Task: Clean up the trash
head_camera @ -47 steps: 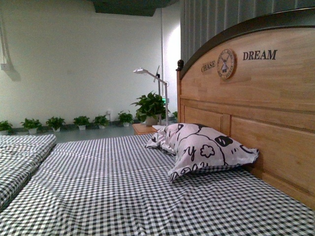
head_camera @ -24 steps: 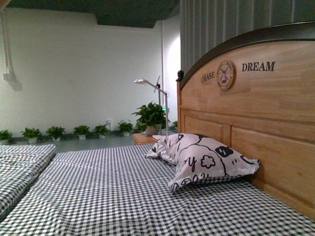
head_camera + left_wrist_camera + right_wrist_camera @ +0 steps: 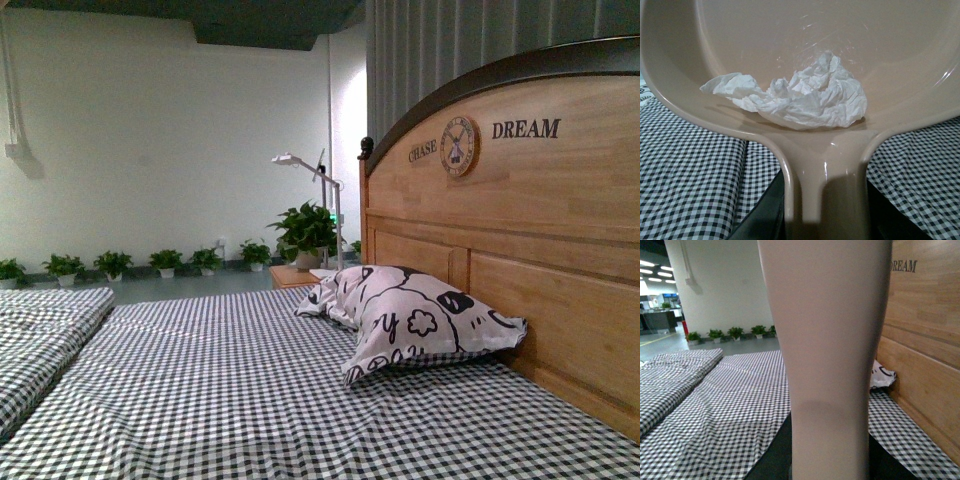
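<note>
Trash [image 3: 800, 100], the crumpled white paper wad, lies inside your pale pink dustpan [image 3: 890, 55], against its back wall just above the handle, over the checked bed sheet [image 3: 685, 170]. You cannot tell either gripper's state: the left wrist view shows only the dustpan handle, the right only a white handle [image 3: 827, 360].
</note>
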